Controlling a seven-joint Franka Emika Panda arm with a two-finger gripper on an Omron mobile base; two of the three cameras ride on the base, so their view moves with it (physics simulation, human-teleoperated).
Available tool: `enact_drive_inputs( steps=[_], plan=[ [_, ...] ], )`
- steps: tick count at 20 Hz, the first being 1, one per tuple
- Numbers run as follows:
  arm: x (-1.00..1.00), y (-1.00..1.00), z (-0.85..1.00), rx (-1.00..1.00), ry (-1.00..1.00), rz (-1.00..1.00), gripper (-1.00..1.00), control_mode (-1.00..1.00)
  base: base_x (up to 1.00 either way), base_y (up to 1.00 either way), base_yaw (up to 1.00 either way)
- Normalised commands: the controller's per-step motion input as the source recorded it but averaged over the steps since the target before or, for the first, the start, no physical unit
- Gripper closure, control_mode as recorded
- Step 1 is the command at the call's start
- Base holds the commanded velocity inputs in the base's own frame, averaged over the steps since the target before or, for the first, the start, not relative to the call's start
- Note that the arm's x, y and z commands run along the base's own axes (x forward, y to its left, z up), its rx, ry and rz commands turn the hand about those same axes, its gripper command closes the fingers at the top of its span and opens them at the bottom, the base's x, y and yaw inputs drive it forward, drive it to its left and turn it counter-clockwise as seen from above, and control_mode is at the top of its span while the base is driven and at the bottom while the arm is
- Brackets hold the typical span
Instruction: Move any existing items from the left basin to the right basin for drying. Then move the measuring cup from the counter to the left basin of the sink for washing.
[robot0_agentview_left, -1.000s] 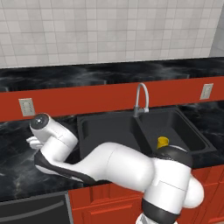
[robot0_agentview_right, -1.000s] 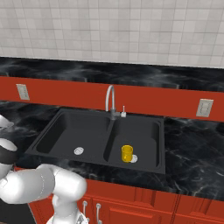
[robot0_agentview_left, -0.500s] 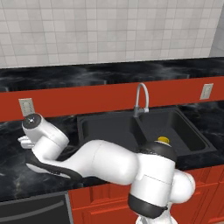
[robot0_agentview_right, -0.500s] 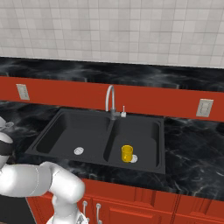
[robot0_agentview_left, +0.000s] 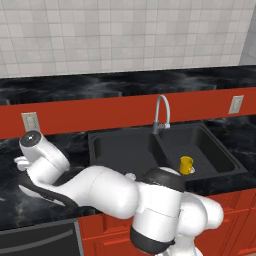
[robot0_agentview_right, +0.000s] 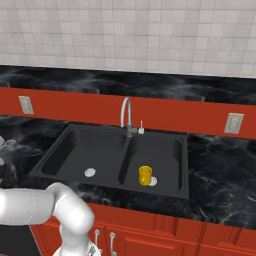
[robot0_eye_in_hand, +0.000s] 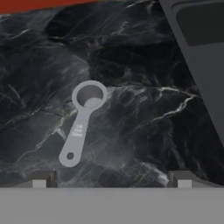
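The arm has swung further left across the desk (robot0_agentview_left: 15, 200), away from the sink (robot0_agentview_right: 55, 155). The mug (robot0_agentview_right: 145, 175) sits in the right basin (robot0_agentview_right: 172, 150), so the first part looks done. The end effector (robot0_eye_in_hand: 111, 180) now hangs over the measuring cup (robot0_eye_in_hand: 83, 120), which lies flat on the desk; jaws wide apart, holding nothing. Judging by this, pickup comes next.

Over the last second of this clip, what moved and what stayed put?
The arm swung further left over the counter, away from the sink, bringing the open gripper above the measuring cup. Nothing was grasped or released. The yellow mug stayed in the right basin; the cameras did not move.
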Motion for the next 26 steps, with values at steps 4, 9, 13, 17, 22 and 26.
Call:
enact_drive_inputs(
  steps=[4,9,13,17,22,26],
  plan=[
    [0.12,0.15,-0.19,0.04,0.04,0.0,-1.0,-1.0,0.0,0.0,0.0],
    [0.07,0.03,-0.19,0.0,0.0,0.0,-1.0,-1.0,0.0,0.0,0.0],
    [0.11,0.0,-0.19,0.0,0.0,0.0,-1.0,-1.0,0.0,0.0,0.0],
    [0.17,0.01,-0.13,0.01,0.0,0.0,-1.0,-1.0,0.0,0.0,0.0],
    [0.19,0.1,-0.14,0.04,0.0,0.01,-1.0,-1.0,0.0,0.0,0.0],
    [0.12,0.08,-0.12,0.04,0.01,0.01,-1.0,-1.0,0.0,0.0,0.0]
  ],
)
